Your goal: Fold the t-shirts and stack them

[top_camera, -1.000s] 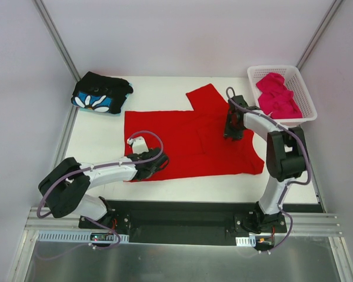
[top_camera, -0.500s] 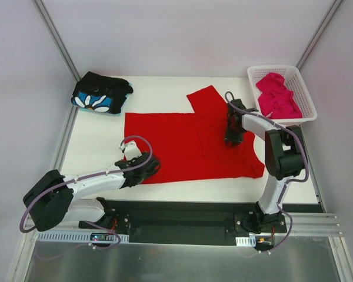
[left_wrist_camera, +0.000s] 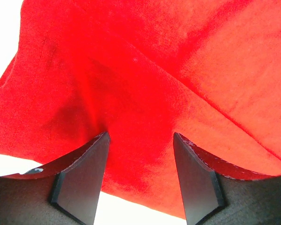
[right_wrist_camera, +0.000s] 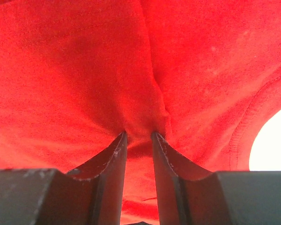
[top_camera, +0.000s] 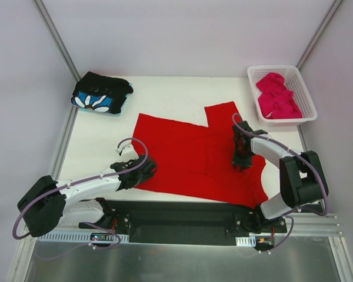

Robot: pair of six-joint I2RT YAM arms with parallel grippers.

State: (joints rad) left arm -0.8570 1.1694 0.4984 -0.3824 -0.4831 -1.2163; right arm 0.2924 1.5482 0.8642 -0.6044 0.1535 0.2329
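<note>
The red t-shirt [top_camera: 188, 153] lies spread out and skewed on the white table, its near edge close to the arms' base rail. My right gripper [top_camera: 242, 160] is shut on a pinched ridge of that shirt [right_wrist_camera: 75, 70] beside the neckline, the cloth caught between the fingertips [right_wrist_camera: 138, 134]. My left gripper [top_camera: 144, 170] is at the shirt's near-left edge. Its jaws [left_wrist_camera: 140, 136] stand wide apart over the red cloth [left_wrist_camera: 178, 61], and nothing is pinched between them. The black flower-print t-shirt [top_camera: 101, 94] sits folded at the far left. The magenta-pink t-shirt [top_camera: 276, 97] is bunched in the basket.
A white lattice basket [top_camera: 280, 68] stands at the far right corner. Metal frame posts run along both sides of the table. The black base rail [top_camera: 182, 220] lies just below the shirt's near edge.
The right gripper has dragged the red shirt toward the near edge and closed tighter on it, so the shirt has turned. The left gripper slid slightly toward the near side and left, by the shirt's edge.
</note>
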